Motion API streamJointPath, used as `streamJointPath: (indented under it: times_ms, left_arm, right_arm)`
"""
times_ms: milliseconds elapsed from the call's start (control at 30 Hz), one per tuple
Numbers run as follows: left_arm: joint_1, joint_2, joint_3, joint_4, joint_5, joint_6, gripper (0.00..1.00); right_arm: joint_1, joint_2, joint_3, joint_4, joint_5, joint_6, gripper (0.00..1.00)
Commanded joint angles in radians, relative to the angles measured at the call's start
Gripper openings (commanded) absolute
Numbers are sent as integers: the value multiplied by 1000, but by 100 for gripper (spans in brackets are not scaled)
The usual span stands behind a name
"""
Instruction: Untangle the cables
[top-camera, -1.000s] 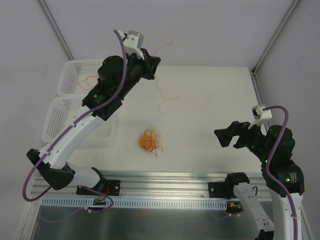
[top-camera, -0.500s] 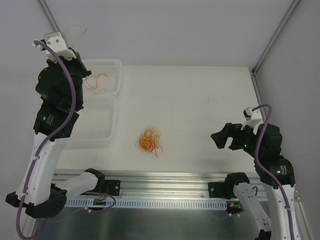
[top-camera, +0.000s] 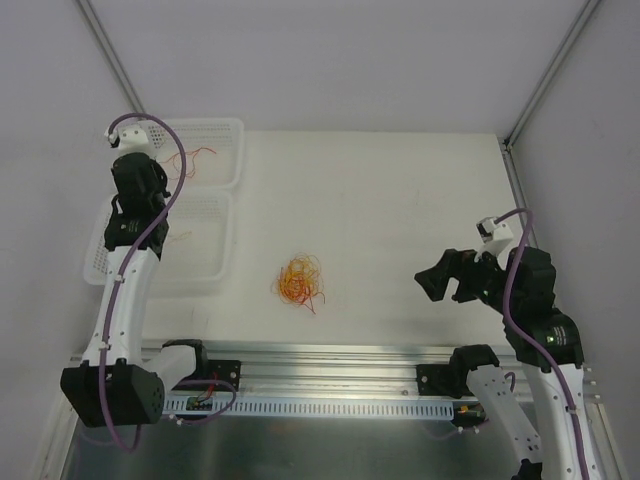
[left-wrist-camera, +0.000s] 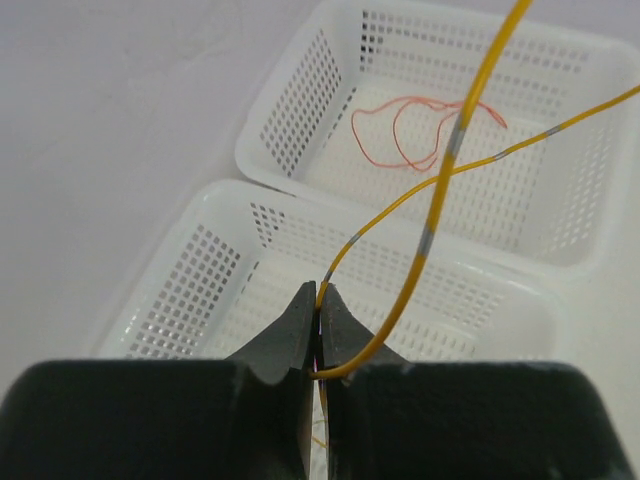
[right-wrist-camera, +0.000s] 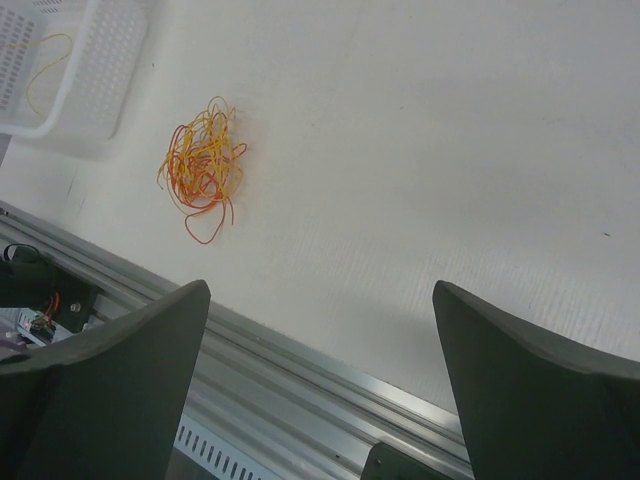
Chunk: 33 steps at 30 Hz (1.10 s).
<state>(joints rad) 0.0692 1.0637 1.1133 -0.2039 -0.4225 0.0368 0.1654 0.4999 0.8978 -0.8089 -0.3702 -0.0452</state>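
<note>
Sorting looks partly done: 1 red cable lies in the far basket, while most strands sit knotted in the tangle mid-table. The left gripper pinches 1 yellow cable tight above the near basket. The right gripper hangs wide apart, holding nothing, well right of the tangle.

A thin yellow cable (grey-banded) sits pinched in the left gripper, arching up and away. A red cable lies curled beyond it; the orange-yellow tangle lies ahead-left of the right gripper.
</note>
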Motion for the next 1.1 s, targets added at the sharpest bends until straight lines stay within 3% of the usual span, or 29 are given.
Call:
streamJointPath:
  times_ms: [0, 67, 167, 200, 300, 333, 433, 467, 667, 800, 867, 1067]
  left_arm:
    - [38, 13, -67, 98, 73, -21, 0]
    - [94, 54, -136, 100, 90, -95, 1]
    - [176, 129, -162, 43, 172, -207, 26]
    - [194, 152, -149, -41, 224, -228, 39]
    - [224, 248, -41, -182, 266, -288, 57]
    - [225, 275, 12, -266, 277, -301, 70]
    - [224, 265, 75, -357, 336, -307, 94]
    - [224, 253, 82, -371, 350, -310, 98]
    - [193, 98, 60, -453, 514, -351, 99]
    - [84, -10, -1, -492, 565, -365, 99]
    - [-26, -79, -36, -494, 579, -376, 99]
    - [-340, -203, -188, -491, 602, -501, 96]
  right_arm:
    - [11, -1, -22, 36, -38, 7, 100]
    - [10, 12, -30, 37, -64, 10, 100]
    - [13, 69, -42, 45, -139, 11, 100]
    - [17, 87, -43, 37, -153, 13, 100]
    - [57, 176, -42, 14, -170, -1, 100]
    - [74, 195, -42, 16, -158, -1, 100]
    - [181, 262, -42, 46, -64, 27, 100]
    - [242, 281, -42, 59, -40, 34, 100]
    - [422, 451, -53, 270, 68, 157, 97]
    - [516, 597, -28, 385, 106, 194, 92]
    - [563, 686, -11, 453, 108, 196, 89]
    - [592, 903, 53, 621, 91, 199, 69]
